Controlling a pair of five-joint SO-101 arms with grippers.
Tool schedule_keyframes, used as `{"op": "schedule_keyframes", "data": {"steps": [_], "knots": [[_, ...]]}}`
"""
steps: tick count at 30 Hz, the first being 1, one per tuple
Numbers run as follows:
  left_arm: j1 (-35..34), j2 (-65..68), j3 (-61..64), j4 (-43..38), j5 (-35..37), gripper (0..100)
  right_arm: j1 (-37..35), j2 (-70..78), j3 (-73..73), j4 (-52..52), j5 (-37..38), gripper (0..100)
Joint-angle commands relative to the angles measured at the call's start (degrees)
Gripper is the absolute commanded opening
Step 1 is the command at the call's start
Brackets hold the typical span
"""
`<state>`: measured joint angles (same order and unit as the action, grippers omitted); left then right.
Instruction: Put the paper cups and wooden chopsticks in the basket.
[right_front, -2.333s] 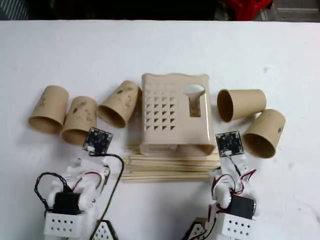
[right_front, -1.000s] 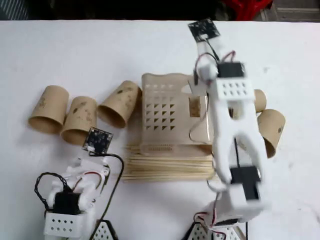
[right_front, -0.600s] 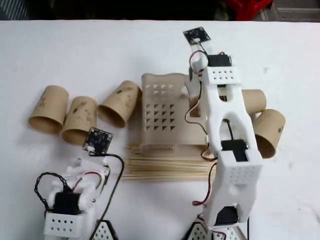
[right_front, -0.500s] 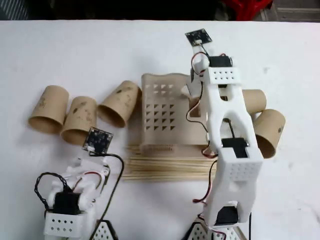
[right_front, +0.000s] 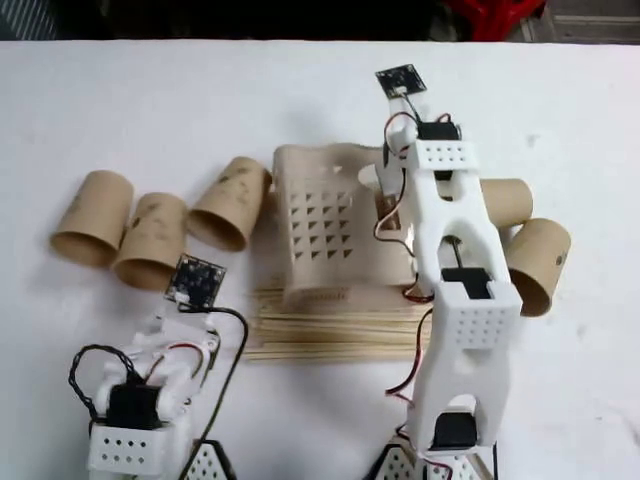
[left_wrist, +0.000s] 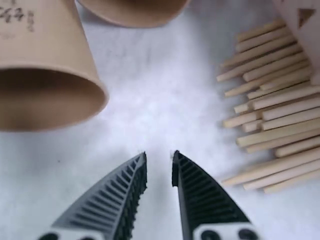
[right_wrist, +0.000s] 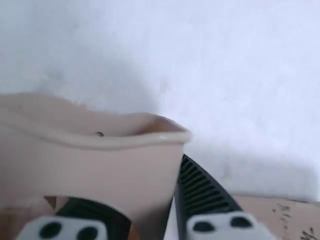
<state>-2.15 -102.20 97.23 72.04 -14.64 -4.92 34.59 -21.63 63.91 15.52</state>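
The right gripper is pinching the basket wall, one finger inside and one outside. The left gripper is hanging slightly open near the basket, holding nothing. The wooden chopsticks are lying against the basket's near side. Three paper cups are lying to its left and two paper cups to its right.
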Motion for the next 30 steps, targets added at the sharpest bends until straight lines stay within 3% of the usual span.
{"op": "schedule_keyframes", "data": {"steps": [1,11,25,30], "knots": [[-0.31,-0.48,-0.09,0.26,0.70,11,2.68,-4.00,-6.07,0.22,-4.31,1.6],[-0.31,-0.48,-0.09,0.26,0.70,11,2.86,-15.69,-18.99,5.76,-10.46,1.6],[-0.31,-0.48,-0.09,0.26,0.70,11,4.88,-23.69,-21.63,-3.03,-14.51,1.7],[-0.31,-0.48,-0.09,0.26,0.70,11,4.09,-33.63,-19.08,6.64,-12.40,1.6]]}}
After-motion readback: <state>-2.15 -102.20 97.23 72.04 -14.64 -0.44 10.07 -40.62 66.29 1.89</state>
